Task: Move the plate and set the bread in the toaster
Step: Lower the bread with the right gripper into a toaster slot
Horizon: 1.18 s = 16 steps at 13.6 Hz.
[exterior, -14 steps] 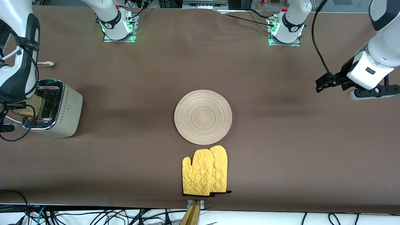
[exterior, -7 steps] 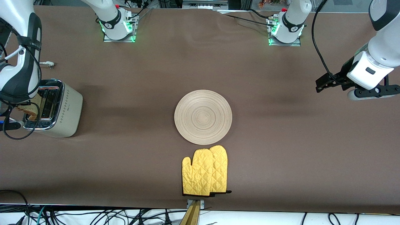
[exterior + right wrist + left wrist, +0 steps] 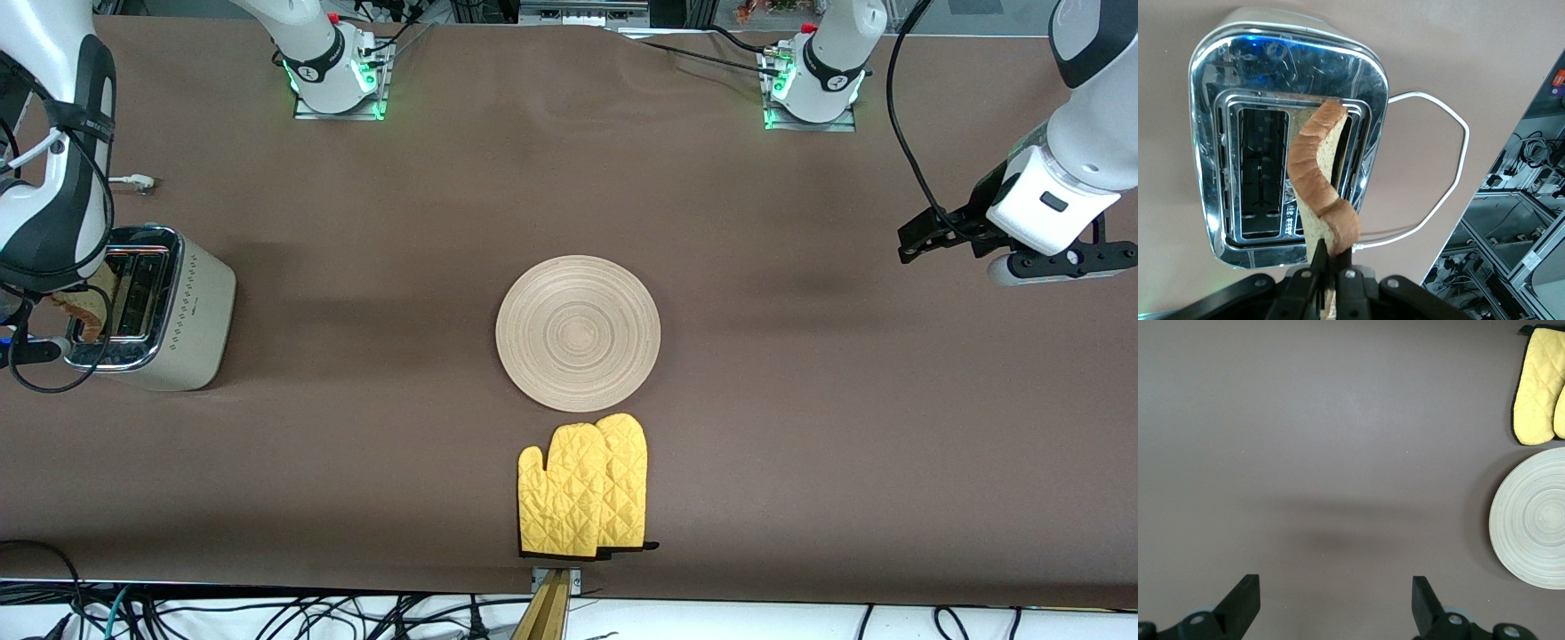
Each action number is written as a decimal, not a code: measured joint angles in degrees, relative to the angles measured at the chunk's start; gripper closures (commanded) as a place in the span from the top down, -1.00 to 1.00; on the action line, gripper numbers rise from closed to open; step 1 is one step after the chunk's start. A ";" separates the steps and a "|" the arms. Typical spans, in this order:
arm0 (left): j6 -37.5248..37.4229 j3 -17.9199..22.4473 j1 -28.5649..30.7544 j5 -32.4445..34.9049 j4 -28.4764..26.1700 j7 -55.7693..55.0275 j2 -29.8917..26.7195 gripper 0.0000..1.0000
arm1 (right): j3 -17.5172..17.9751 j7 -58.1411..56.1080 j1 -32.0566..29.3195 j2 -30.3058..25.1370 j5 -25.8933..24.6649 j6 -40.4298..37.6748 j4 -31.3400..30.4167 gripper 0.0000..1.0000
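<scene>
A brown cloth (image 3: pixel 356 462) is spread over the table — tangled black cables (image 3: pixel 267 613) are seen along its near edge.

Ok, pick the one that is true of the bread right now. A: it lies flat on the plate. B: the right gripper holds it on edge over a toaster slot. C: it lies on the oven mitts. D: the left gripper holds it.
B: in the right wrist view the right gripper pinches the bread on edge over a slot of the toaster.
</scene>
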 measured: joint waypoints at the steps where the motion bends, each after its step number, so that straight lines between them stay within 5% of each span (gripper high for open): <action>1: 0.00 0.00 0.00 0.00 0.00 0.00 0.00 1.00 | 0.00 -0.22 -0.02 0.00 0.02 -0.24 -0.02 -1.00; 16: 0.00 0.00 -0.01 0.00 0.00 0.00 0.04 1.00 | -0.12 -1.77 -0.93 -0.59 0.10 -2.68 -0.05 -1.00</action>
